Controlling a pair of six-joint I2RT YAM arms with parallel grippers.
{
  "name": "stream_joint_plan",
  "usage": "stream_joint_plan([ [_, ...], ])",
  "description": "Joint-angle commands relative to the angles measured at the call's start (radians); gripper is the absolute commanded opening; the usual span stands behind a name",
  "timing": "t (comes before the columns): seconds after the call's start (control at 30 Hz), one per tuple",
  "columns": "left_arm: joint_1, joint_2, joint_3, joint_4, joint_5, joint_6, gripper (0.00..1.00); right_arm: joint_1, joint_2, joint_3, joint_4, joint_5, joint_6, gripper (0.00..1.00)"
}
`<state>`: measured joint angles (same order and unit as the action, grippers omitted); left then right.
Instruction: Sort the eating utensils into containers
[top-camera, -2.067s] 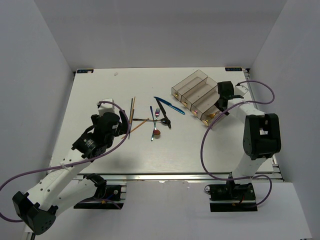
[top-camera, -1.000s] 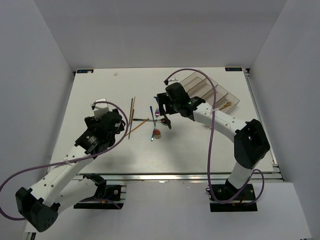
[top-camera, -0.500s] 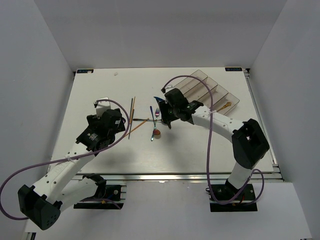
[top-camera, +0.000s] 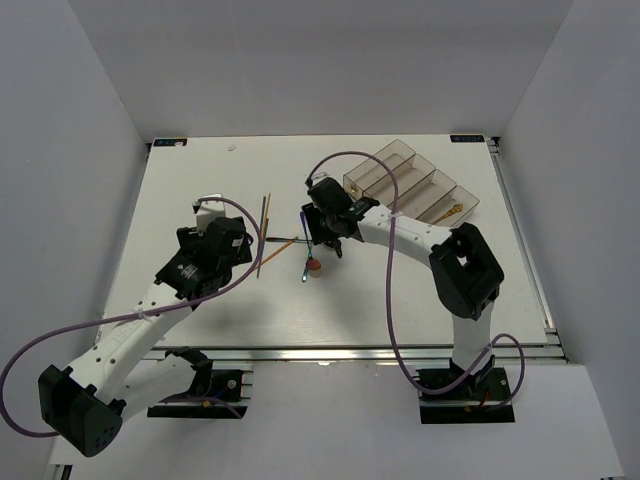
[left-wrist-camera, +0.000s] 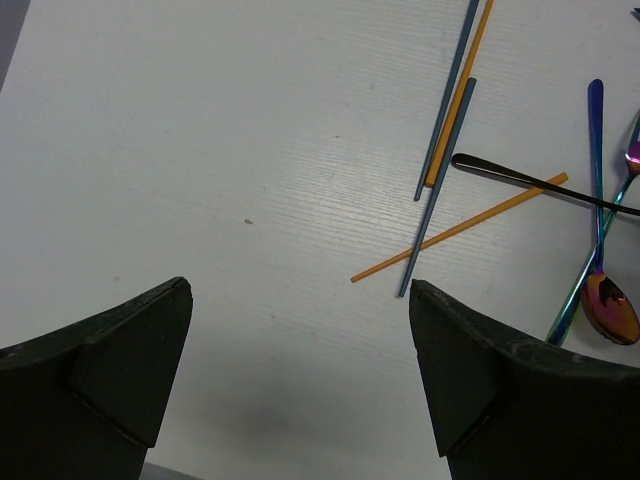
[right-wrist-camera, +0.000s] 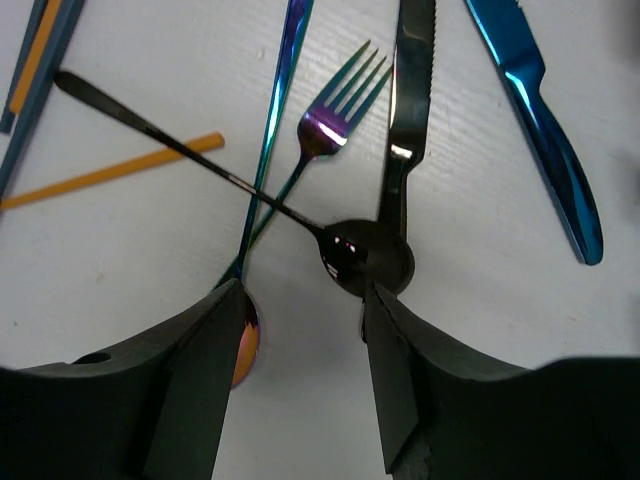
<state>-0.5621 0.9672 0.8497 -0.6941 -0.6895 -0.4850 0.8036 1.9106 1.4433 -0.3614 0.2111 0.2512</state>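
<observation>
Farthest left of the containers (top-camera: 380, 168), the left gripper (left-wrist-camera: 300, 380) has barely shifted over the last two seconds. It hangs with its fingers spread wide, holding nothing, above bare table (left-wrist-camera: 200, 150) just short of the chopsticks (left-wrist-camera: 437, 180), two slim grey-blue sticks and two orange ones, loosely crossed. Nearer the containers lies the tangle of cutlery: the iridescent spoon (right-wrist-camera: 276, 120) with its rainbow handle, the iridescent fork (right-wrist-camera: 322, 128) with purple-green tines, and the black spoon (right-wrist-camera: 365, 262), whose thin handle lies across both. Then comes the black knife (right-wrist-camera: 411, 90), its handle touching that spoon's bowl, and the glossy blue knife (right-wrist-camera: 535, 130), closest to the containers. The big change is the right gripper (right-wrist-camera: 300, 390): two seconds ago it was at the containers' near right end, and it has since swung across to this tangle. It now hovers low, fingers apart and empty, with the black spoon's bowl just ahead of one fingertip and the iridescent spoon's bowl partly hidden by the other. The gold spoon (top-camera: 454, 211) rests in the containers' rightmost bin, so one piece looks sorted and the black spoon is probably next, though the crossed handles could drag neighbours along; what the other bins hold is too small to tell
</observation>
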Motion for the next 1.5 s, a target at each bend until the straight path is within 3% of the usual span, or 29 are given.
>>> stream_joint_plan([
  [0.0,0.004,0.008,-0.005,0.024,0.025,0.019,0.98,0.003,0.031,0.095,-0.004,0.079,0.077,0.56],
  [0.23,0.004,-0.002,-0.006,0.028,0.038,0.022,0.98,0.025,0.057,0.121,0.029,-0.027,0.062,0.53],
  [0.43,0.004,-0.027,-0.006,0.028,0.035,0.020,0.98,0.051,0.120,0.174,-0.033,-0.013,0.031,0.49],
  [0.67,0.004,-0.024,-0.008,0.031,0.044,0.023,0.98,0.055,0.188,0.215,0.033,-0.118,-0.301,0.43],
  [0.9,0.004,-0.018,-0.009,0.033,0.053,0.026,0.98,0.052,0.275,0.298,-0.004,-0.192,-0.570,0.46],
  [1.2,0.004,-0.009,-0.011,0.039,0.073,0.031,0.98,0.046,0.350,0.362,-0.031,-0.236,-0.661,0.45],
  [1.47,0.004,-0.005,-0.009,0.041,0.077,0.033,0.98,0.029,0.386,0.382,-0.083,-0.298,-0.685,0.36],
])
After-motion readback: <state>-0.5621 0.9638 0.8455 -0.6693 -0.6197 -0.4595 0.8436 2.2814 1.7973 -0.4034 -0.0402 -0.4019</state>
